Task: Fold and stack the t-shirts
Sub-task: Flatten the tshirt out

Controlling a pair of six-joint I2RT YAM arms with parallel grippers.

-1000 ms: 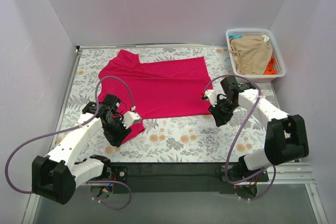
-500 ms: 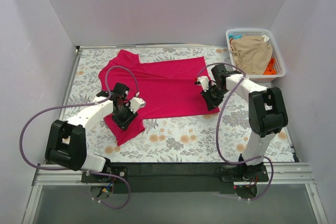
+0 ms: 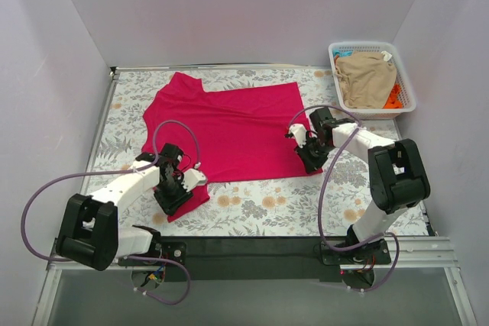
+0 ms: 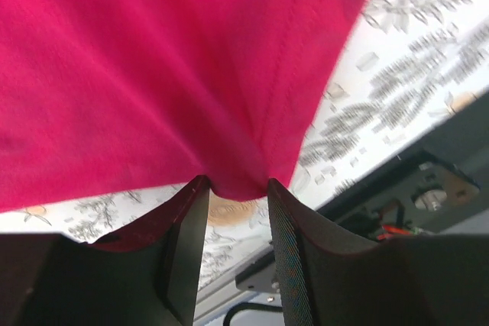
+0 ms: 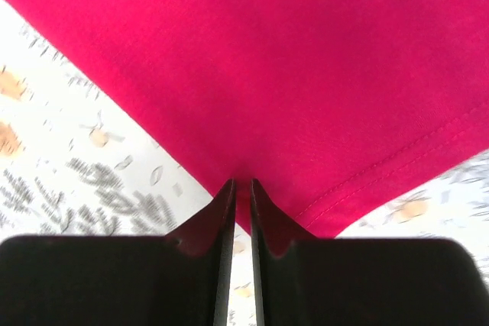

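Observation:
A crimson-pink t-shirt [image 3: 229, 124] lies spread flat on the floral table [image 3: 267, 208], its collar end to the left. My left gripper [image 3: 174, 195] sits at the shirt's near-left sleeve. In the left wrist view its jaws [image 4: 235, 185] are part open around a bunched fold of the crimson cloth [image 4: 191, 59]. At the shirt's near-right hem corner is my right gripper [image 3: 309, 156]. The right wrist view shows those jaws [image 5: 241, 185] almost together, pinching the cloth's edge [image 5: 290, 59]. A tan-beige t-shirt [image 3: 367, 78] lies in the basket, with orange cloth [image 3: 393, 97] under it.
A white lattice basket [image 3: 406, 74] stands at the far right corner of the table. Grey walls close in the left, back and right. A black rail [image 3: 252, 248] with both arm bases runs along the near edge.
Both grippers went out over the shirt and have come back toward the near edge. The left sleeve and the near-right hem corner have shifted slightly nearer with them. The right jaws have narrowed.

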